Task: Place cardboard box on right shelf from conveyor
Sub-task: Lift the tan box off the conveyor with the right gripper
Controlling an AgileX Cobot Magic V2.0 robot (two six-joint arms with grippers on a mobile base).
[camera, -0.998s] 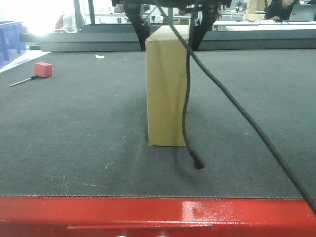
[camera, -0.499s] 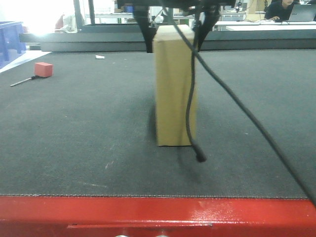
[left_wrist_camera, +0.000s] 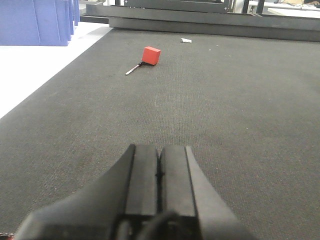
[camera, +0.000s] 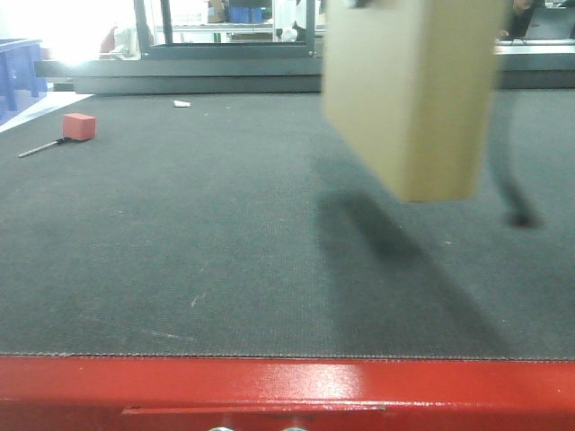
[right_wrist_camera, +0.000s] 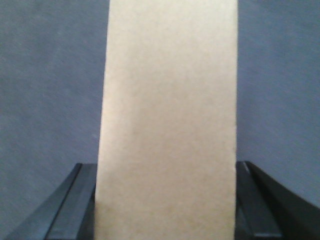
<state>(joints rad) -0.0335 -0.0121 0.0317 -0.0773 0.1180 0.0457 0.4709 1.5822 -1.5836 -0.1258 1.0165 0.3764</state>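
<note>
The tan cardboard box (camera: pixel 409 99) hangs blurred above the dark grey conveyor belt (camera: pixel 180 233), at the upper right of the front view, its bottom clear of the belt and its shadow below it. The right wrist view is mostly filled by the cardboard box (right_wrist_camera: pixel 167 120), and my right gripper (right_wrist_camera: pixel 165 172) is shut on it, with a black finger (right_wrist_camera: pixel 80 200) pressed on each side. My left gripper (left_wrist_camera: pixel 159 150) is shut on nothing, low over the belt. The right shelf is out of view.
A small red block (camera: pixel 78 126) and a thin metal tool (camera: pixel 40 148) lie on the belt at far left, also a white scrap (camera: pixel 181 104). Blue bins (camera: pixel 18 76) stand beyond the left edge. The red frame edge (camera: pixel 269 386) runs along the front. A black cable (camera: pixel 517 211) dangles at right.
The box stood on the belt with the fingers at its top. It is now off the belt, higher, further right and nearer the camera; the cable swung right with it.
</note>
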